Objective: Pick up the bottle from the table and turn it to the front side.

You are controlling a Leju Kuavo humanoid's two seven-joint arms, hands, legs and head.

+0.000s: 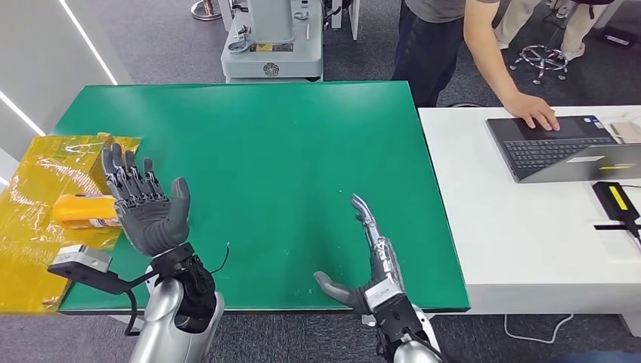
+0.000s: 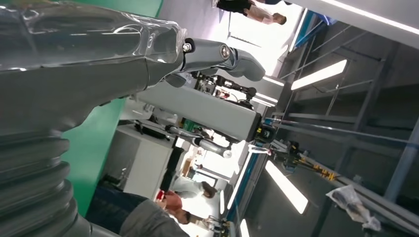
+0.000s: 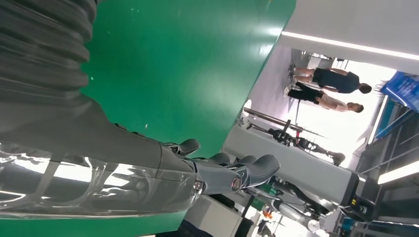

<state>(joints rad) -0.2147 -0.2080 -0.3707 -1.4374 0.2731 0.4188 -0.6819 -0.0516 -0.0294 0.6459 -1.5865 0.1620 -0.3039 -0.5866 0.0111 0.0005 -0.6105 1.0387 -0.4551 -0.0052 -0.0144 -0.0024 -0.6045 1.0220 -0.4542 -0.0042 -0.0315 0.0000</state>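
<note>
While the bottle (image 1: 85, 211) lies on its side on yellow plastic (image 1: 38, 197) at the green desk's (image 1: 287, 151) left edge, the left hand (image 1: 147, 206) hovers just beside it, fingers spread, holding nothing. The right hand (image 1: 370, 261) is open too, edge-on above the desk.

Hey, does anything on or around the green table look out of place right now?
Yes: the orange bottle lies on its side on crumpled yellow plastic hanging off the table's left edge.
</note>
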